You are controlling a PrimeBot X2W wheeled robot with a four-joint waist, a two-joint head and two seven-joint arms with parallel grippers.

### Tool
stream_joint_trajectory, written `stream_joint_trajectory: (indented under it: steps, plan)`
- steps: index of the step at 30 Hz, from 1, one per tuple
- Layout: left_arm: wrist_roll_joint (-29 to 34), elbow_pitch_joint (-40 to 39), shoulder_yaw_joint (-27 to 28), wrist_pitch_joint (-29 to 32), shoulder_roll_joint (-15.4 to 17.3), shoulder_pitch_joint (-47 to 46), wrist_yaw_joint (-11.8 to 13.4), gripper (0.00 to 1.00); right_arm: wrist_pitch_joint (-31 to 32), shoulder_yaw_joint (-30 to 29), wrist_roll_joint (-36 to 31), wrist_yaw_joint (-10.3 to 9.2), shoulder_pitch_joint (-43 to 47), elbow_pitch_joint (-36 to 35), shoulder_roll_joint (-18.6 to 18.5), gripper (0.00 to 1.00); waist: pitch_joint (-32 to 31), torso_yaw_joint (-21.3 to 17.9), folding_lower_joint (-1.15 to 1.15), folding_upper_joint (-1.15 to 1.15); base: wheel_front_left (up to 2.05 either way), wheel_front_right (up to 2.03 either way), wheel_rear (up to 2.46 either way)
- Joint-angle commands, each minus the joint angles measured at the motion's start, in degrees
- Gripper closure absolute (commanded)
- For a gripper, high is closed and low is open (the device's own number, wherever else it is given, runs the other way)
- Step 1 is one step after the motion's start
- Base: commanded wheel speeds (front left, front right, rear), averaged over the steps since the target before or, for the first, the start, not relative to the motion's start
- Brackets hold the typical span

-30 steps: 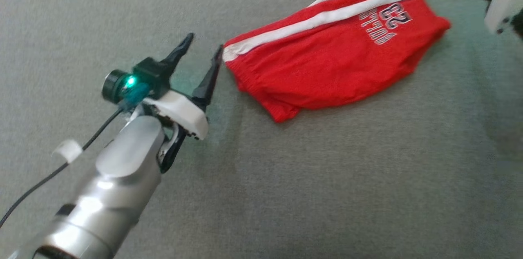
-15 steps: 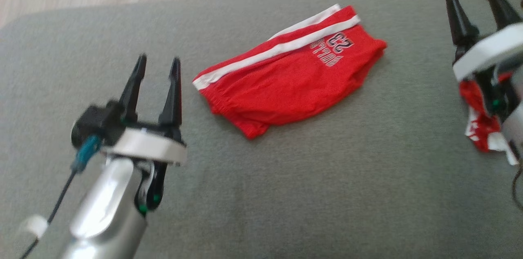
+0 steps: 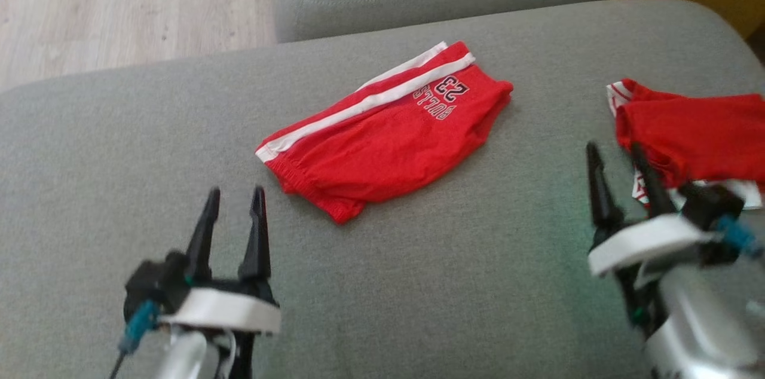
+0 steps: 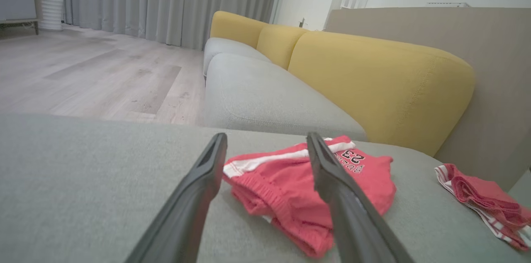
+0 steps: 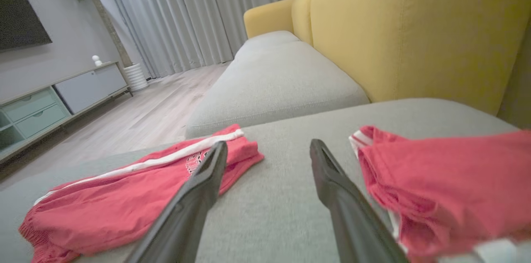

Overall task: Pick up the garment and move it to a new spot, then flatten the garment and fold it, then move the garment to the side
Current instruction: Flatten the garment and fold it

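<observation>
red shorts [image 3: 382, 140] at middle of grey cushion [image 3: 418, 295], doubled over, white stripe up: likely folded already, waiting for shift aside. left gripper [image 3: 236, 190] and right gripper [image 3: 614, 147] low at near edge, fingers spread wide, holding nothing, clear of cloth: both moving. head view: both grippers at once. wrist views: yellow backrest [image 4: 373, 72], curtains [image 5: 186, 14]. right wrist view: second red garment [image 5: 448, 188] just beside right finger.

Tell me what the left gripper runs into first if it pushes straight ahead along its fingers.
Probably the folded red shorts: in the left wrist view their waistband end lies straight ahead between the open fingers of the left gripper. The fingers are raised, but their exact height is unclear, so it may brush the grey cushion first.
</observation>
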Motion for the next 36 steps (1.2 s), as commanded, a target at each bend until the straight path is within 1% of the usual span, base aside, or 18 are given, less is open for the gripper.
stream_joint_trajectory:
  steps: [1, 2, 3, 7, 13, 17, 22, 23, 25, 29, 33, 36]
  plan:
    - [1.02, -1.91, 3.49, -0.45, -0.63, -0.05, -0.64, 0.00, -0.62, -0.74, -1.83, 0.37, 1.43, -2.96, 2.19, 0.00, -0.61, -0.48, 0.01, 0.00, 0.00, 0.00, 0.00]
    - [1.30, -1.95, 4.12, -0.45, -1.24, 0.67, -1.08, 0.00, -0.62, -1.69, -2.49, 0.37, 2.64, -3.52, 3.41, 0.00, -0.72, -0.55, 0.01, 0.00, 0.00, 0.00, 0.00]
    - [1.30, -1.95, 4.12, -0.45, -1.24, 0.67, -1.08, 0.00, -0.62, -1.69, -2.49, 0.37, 2.64, -3.52, 3.41, 0.00, -0.72, -0.55, 0.01, 0.00, 0.00, 0.00, 0.00]
    - [2.72, -2.00, 6.31, -0.45, -2.84, 2.07, -2.44, 0.00, -0.62, -4.36, -4.99, 0.37, 5.67, -4.88, 6.37, 0.00, -0.96, -0.71, 0.01, 0.00, 0.00, 0.00, 0.00]
    - [4.99, -1.55, 7.70, -0.46, -3.95, 1.28, -4.00, 0.00, -0.54, -5.63, -6.85, 0.37, 6.01, -6.09, 7.82, 0.00, 0.04, 0.14, 0.01, 0.00, 0.00, 0.00, 0.00]
    - [6.16, -0.96, 7.75, -0.46, -4.40, -0.01, -4.75, 0.00, 1.13, -5.72, -6.41, 0.37, 3.74, -6.53, 7.95, 0.00, 2.45, 2.06, 0.01, 0.00, 0.00, 0.00, 0.00]
    - [6.65, -0.11, 7.11, -0.46, -4.94, -2.39, -5.43, 0.00, 5.18, -8.02, -2.73, 0.37, -0.74, -5.30, 8.26, 0.00, 6.34, 5.92, 0.01, 0.00, 0.00, 0.00, 0.00]
    - [6.68, 0.30, 6.86, -0.46, -5.10, -3.15, -5.61, 0.00, 7.31, -9.77, 0.57, 0.37, -2.96, -3.83, 8.63, 0.00, 7.80, 7.50, 0.01, 0.00, 0.00, 0.00, 0.00]
    - [6.75, 0.69, 6.56, -0.46, -5.21, -3.86, -5.76, 0.00, 9.32, -12.18, 4.24, 0.37, -5.44, -1.72, 8.95, 0.00, 9.01, 9.05, 0.01, 0.00, 0.00, 0.00, 0.00]
    - [6.75, 1.45, 5.87, -0.46, -5.35, -5.08, -6.00, 0.00, 12.98, -16.55, 9.72, 0.37, -10.74, 3.75, 9.27, 0.00, 10.95, 12.08, 0.01, 0.00, 0.00, 0.00, 0.00]
    - [7.58, 2.58, 4.49, -0.46, -5.42, -6.09, -6.14, 0.00, 16.00, -20.93, 12.12, 0.37, -15.90, 10.84, 9.36, 0.00, 12.00, 14.71, 0.01, 0.00, 0.00, 0.00, 0.00]
    - [6.94, 2.81, 3.63, -0.46, -5.43, -6.39, -6.17, 0.00, 17.94, -24.27, 12.50, 0.37, -19.54, 17.12, 9.38, 0.00, 11.94, 16.10, 0.01, 0.00, 0.00, 0.00, 0.00]
